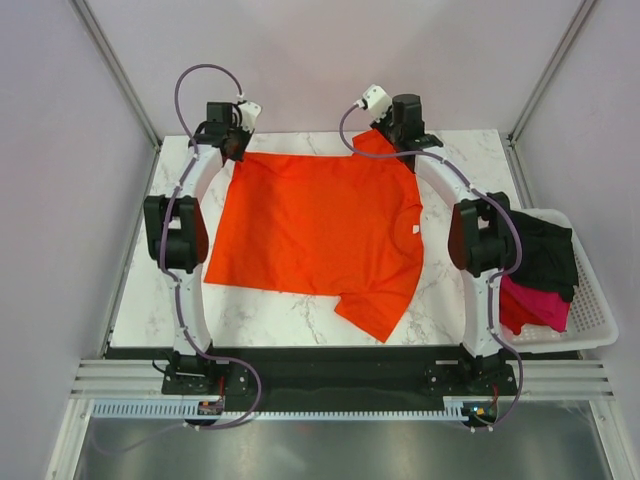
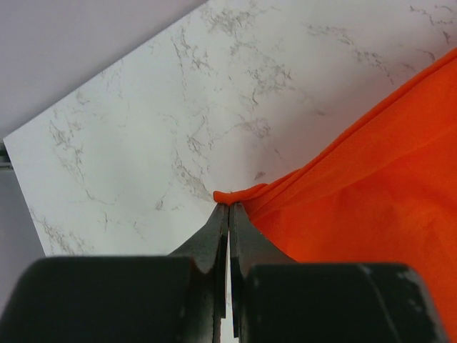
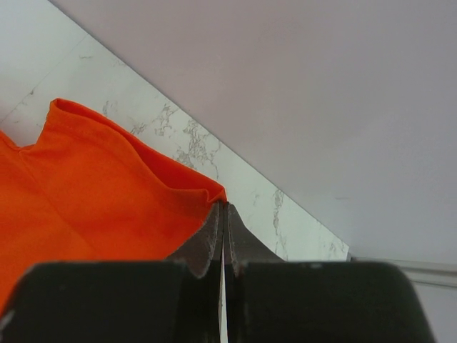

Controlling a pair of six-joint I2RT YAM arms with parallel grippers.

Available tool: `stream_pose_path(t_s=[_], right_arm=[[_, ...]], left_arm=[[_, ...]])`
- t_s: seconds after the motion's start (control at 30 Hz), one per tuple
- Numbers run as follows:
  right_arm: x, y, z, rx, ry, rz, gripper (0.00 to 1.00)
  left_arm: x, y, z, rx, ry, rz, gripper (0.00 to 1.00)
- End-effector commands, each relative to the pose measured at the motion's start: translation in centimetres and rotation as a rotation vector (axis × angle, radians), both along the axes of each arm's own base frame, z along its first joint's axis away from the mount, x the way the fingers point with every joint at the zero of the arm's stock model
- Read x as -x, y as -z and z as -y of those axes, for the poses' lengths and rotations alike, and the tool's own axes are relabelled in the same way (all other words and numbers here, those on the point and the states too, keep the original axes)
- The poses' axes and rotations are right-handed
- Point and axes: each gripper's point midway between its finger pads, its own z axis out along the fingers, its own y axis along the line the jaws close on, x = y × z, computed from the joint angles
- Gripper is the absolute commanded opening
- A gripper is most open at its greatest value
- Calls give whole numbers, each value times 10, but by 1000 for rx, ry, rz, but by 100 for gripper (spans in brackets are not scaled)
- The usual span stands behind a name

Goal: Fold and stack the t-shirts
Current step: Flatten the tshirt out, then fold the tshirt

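orange t-shirt (image 1: 315, 230): spread out on my marble table (image 1: 270, 315), far edge lifted off it, one sleeve toward the near edge.
neck label (image 1: 413, 229): small white patch, too small to read.
my left gripper (image 2: 228, 209): clenched on the shirt's far left corner.
my right gripper (image 3: 223, 206): clenched on the far right sleeve.
black t-shirt (image 1: 545, 250), pink t-shirt (image 1: 530, 305): bunched in the white basket (image 1: 590, 320) at my right.

Bare table (image 1: 250, 318) lies open along the near edge and in a narrow strip behind the orange shirt (image 1: 310, 225), which covers the middle. The left arm (image 1: 178, 235) and right arm (image 1: 482, 240) flank the shirt on either side. The basket (image 1: 595, 325) crowds the right edge. Walls (image 1: 60, 150) close in on the left, right and far sides.
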Motion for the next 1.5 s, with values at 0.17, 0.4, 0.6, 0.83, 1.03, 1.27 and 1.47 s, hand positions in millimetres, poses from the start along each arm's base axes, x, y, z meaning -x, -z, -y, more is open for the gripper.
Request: stream_pose_path(t_s=[0.17, 0.4, 0.6, 0.83, 1.03, 1.27, 1.47], right_arm=[[53, -31, -4, -67, -76, -37, 0], [93, -26, -4, -78, -86, -84, 0], [117, -26, -9, -99, -97, -120, 0], [157, -4, -19, -111, -129, -207, 0], [191, 23, -20, -120, -131, -287, 0], [223, 46, -17, -103, -137, -357, 0], [253, 71, -15, -102, -167, -444, 0]], left_arm=[[30, -48, -2, -4, 33, 56, 2], [30, -34, -8, -53, 80, 43, 2], [18, -35, -12, -144, 136, 99, 2], [34, -37, -12, -156, 192, 94, 2], [57, -25, -20, -220, 232, 82, 2], [75, -5, -33, -277, 241, 53, 2], [85, 10, -38, -287, 239, 19, 2]])
